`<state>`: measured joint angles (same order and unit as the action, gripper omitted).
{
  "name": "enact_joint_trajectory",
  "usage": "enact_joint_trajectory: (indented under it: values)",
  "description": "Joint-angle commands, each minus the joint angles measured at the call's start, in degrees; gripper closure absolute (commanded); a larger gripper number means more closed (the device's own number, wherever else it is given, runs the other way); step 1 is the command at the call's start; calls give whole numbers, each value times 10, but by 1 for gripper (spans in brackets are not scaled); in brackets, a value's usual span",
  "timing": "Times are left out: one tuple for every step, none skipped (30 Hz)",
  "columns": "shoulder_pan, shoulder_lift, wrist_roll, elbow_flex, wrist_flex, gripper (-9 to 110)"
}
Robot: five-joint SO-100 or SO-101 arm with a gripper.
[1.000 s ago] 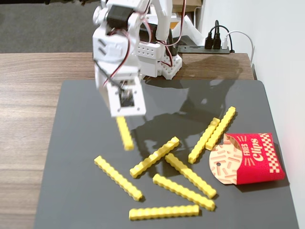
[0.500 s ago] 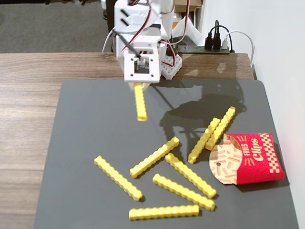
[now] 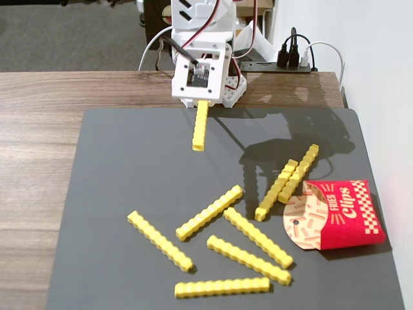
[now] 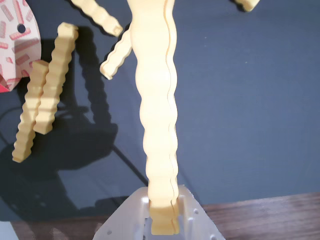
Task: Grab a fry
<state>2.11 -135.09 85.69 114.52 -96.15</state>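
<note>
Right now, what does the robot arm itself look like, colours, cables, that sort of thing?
The arm is white plastic, blocky and boxy, with small round holes along its flat plates. Red, black and white cables loop around its upper part, and a dark square opening with a small grey part inside faces the fixed view. In the wrist view, the gripper shows pale translucent white jaws with little holes.

Likely office or home desk — wood tabletop point(image 3: 39, 129), grey carpet point(image 3: 64, 32) (power strip point(image 3: 290, 61) by wall).

A dark mat point(image 3: 129, 168) covers a wooden table point(image 3: 39, 129) beside a white wall point(image 3: 381, 64), grey floor point(image 3: 71, 32) behind.
</note>
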Motion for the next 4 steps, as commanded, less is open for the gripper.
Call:
enact_joint_trajectory:
  values:
    - [-8, -1, -4, -23, 0, 101]
    - [-9, -2, -4, -23, -1, 101]
    - [-10, -3, -4, -23, -1, 101]
    - [-10, -3, -3, -23, -1, 101]
